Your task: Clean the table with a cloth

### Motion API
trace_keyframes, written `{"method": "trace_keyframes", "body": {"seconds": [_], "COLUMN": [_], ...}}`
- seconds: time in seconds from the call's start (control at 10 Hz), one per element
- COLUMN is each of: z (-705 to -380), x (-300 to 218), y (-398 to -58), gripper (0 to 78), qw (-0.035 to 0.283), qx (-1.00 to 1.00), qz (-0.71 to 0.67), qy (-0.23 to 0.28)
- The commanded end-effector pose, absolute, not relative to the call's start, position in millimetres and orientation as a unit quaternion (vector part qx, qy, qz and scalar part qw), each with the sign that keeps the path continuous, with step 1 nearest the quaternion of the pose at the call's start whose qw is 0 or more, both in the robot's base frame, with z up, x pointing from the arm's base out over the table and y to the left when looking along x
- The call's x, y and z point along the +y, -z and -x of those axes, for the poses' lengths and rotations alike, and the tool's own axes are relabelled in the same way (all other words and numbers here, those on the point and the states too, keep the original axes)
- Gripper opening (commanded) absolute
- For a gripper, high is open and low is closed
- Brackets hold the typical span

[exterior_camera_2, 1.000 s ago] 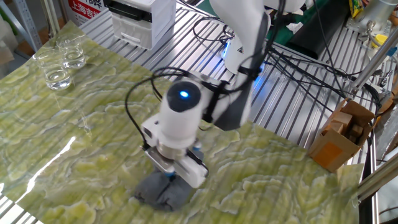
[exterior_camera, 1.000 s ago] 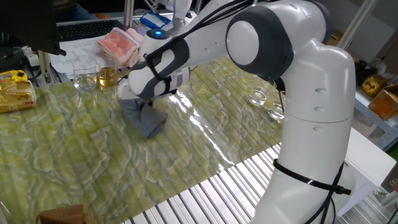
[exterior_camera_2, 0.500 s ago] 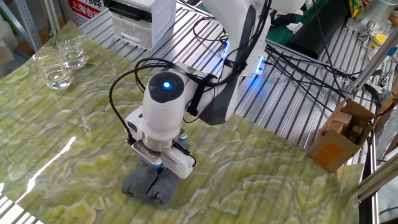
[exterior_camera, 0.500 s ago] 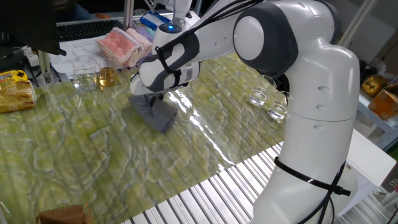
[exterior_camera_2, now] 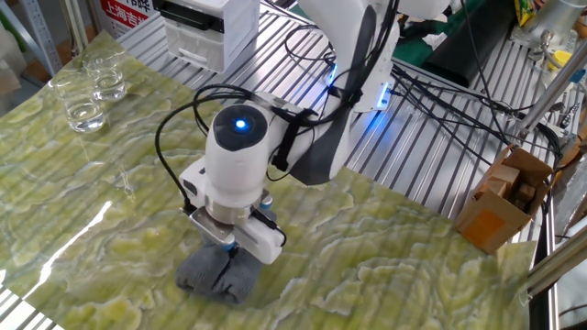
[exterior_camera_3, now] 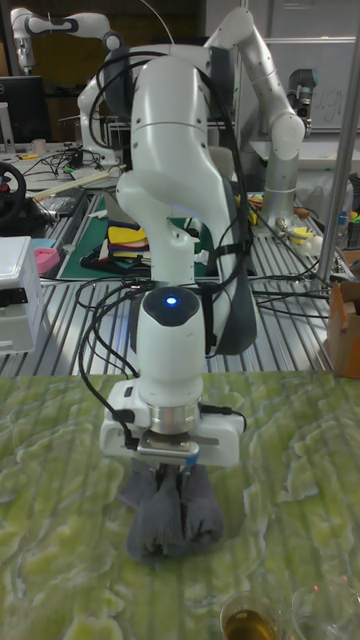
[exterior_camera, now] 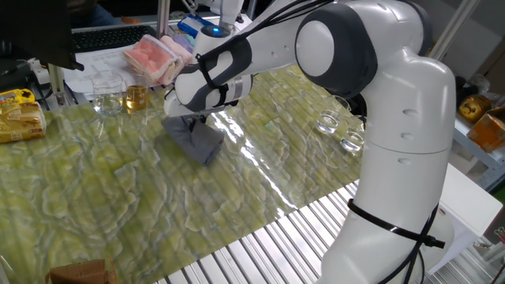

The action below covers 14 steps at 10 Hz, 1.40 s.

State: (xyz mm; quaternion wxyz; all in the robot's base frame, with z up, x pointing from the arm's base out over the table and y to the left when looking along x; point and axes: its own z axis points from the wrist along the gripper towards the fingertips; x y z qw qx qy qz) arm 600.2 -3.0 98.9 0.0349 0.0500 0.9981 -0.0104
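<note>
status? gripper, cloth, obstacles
Gripper wiping with cloth, jaws closed on it. Cloth bunched, resting on the table below gripper. Glass of amber liquid stands nearby, not touching.

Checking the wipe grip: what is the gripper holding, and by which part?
The gripper is shut on the dark grey cloth, its fingers pinching a fold near the cloth's middle, wiping it along the table.

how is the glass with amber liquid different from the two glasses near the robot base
The glass with amber liquid holds a yellow-brown fill and stands at the table's far edge, next to an empty glass and below the pink packet. The two glasses near the robot base show no coloured liquid and stand on the opposite side of the cloth. All are small, clear and upright on the patterned sheet.
</note>
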Motion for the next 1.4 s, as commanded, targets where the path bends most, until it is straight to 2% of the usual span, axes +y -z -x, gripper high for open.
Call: {"method": "trace_keyframes", "body": {"seconds": [0.1,0.8,1.2,1.4], "z": [-602,-592,-585,-590], "x": [27,84,76,52], "y": [-102,-102,-92,-85], "gripper": [1.3,1.3,1.3,1.3], "qw": [0.036,0.034,0.043,0.048], "qx": [0.995,0.988,0.991,0.993], "qz": [-0.089,-0.151,-0.130,-0.106], "qy": [0.003,-0.014,-0.012,-0.010]}}
